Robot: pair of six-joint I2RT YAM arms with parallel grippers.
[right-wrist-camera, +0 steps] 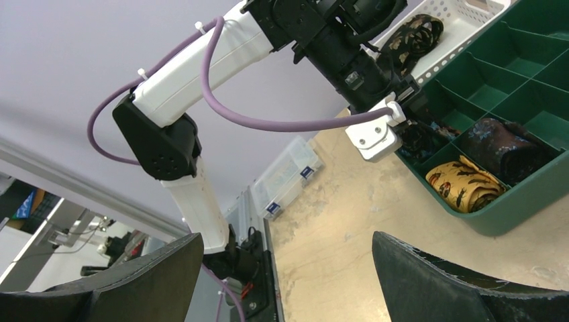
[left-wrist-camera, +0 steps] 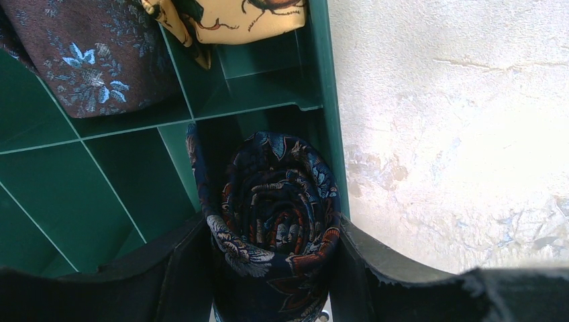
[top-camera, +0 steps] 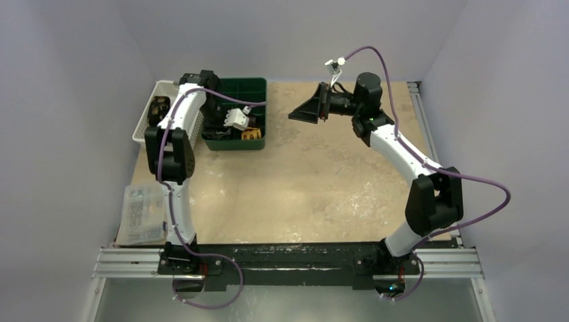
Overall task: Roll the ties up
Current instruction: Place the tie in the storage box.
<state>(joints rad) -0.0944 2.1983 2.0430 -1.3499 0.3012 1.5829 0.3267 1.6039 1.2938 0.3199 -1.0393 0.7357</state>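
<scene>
Tan surface (top-camera: 302, 188) has a green divided tray (top-camera: 251, 90) at the far left. The right claw (right-wrist-camera: 288, 272) hangs mid-air, fingers wide apart. The left claw (left-wrist-camera: 272, 268) is clamped on the rolled navy tie (left-wrist-camera: 275, 201) at the tray's edge compartment, with the coil axis pointing straight up at the wrist cam. A yellow tie (right-wrist-camera: 463, 188) sits nearby.

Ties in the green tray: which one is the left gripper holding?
The rolled dark navy tie, clamped in the left gripper. The yellow tie and the brown tie lie free in other compartments.
</scene>
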